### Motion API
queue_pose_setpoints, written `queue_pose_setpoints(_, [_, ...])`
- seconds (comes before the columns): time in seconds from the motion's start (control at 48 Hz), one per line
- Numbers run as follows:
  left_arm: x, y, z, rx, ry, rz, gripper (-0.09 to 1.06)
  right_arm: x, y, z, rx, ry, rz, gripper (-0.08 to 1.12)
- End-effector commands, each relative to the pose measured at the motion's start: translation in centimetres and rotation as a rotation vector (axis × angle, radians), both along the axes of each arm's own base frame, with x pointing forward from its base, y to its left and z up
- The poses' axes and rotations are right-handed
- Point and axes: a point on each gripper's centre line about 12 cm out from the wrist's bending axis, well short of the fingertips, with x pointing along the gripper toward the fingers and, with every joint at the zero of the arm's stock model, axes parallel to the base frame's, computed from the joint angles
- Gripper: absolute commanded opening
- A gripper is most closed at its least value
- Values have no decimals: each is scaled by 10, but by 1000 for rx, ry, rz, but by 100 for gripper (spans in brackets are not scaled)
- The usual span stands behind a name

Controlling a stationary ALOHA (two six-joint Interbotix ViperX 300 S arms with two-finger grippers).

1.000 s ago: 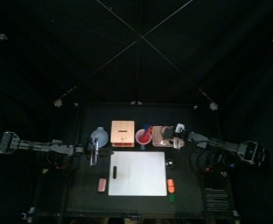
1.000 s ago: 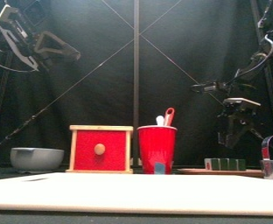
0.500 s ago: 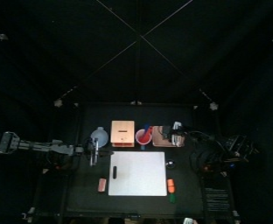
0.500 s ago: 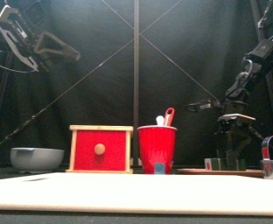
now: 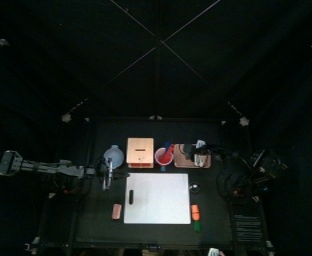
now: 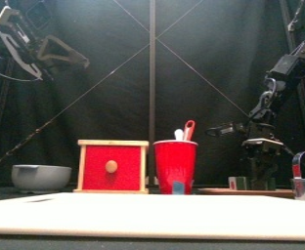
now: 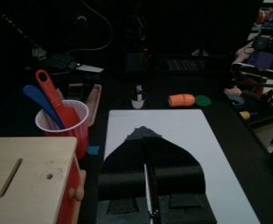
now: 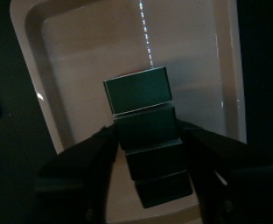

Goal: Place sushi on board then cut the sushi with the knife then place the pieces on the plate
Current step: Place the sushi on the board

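1. Note the right pincer point(image 8: 150, 131) brought down within the last second from high above the table to the level of the tray point(image 8: 74, 52). In the front view, find it low at the table's right, not up and clear as a second ago.
2. Read its jaws as open, set one on each side of the sushi roll point(image 8: 139, 92) and close against the dark green blocks. Cannot tell whether already pressing on them; no lift to be seen.
3. Find the sushi roll lying flat on the tray behind the board point(image 5: 159, 198), to the right of the cup point(image 7: 59, 136). See its blocks joined in one row, unmoved over the last second and not yet on the board.
4. Take this as the first step only just reached: approach done and grasp due next. Count the carry to the board, the cutting and the plating as all yet to come.
5. See the left pincer point(image 7: 145, 133) closed on nothing, hanging by the board's left edge in the same place as a second ago, most likely waiting.
6. Spot the blue knife point(image 7: 48, 105) standing in the cup beside the wooden box point(image 7: 28, 179), untouched.
7. Expect some risk in the grasp. Judging by the jaws sitting on the near blocks only, fear the far block parting on the lift. Close squarely and raise level.
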Motion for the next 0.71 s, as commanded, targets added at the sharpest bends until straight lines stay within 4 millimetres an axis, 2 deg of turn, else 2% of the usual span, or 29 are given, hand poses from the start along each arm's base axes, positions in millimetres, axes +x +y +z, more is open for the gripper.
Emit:
queue_pose_setpoints(0.021, [2,-1,5,-2,-20,-3,-1,4,-4,15,-24,-42,-14,70])
queue_pose_setpoints(0.125, [2,-1,5,-2,-20,-3,-1,3,-2,23,-6,-54,-33,62])
queue_pose_setpoints(0.417, [2,0,5,0,-20,-2,-1,4,15,73,81,-245,-178,62])
queue_pose_setpoints(0.521, [2,-1,5,0,-20,-3,-1,4,27,91,116,-318,-254,62])
queue_pose_setpoints(0.708, [2,0,5,0,-18,2,-1,8,58,104,198,-388,-366,62])
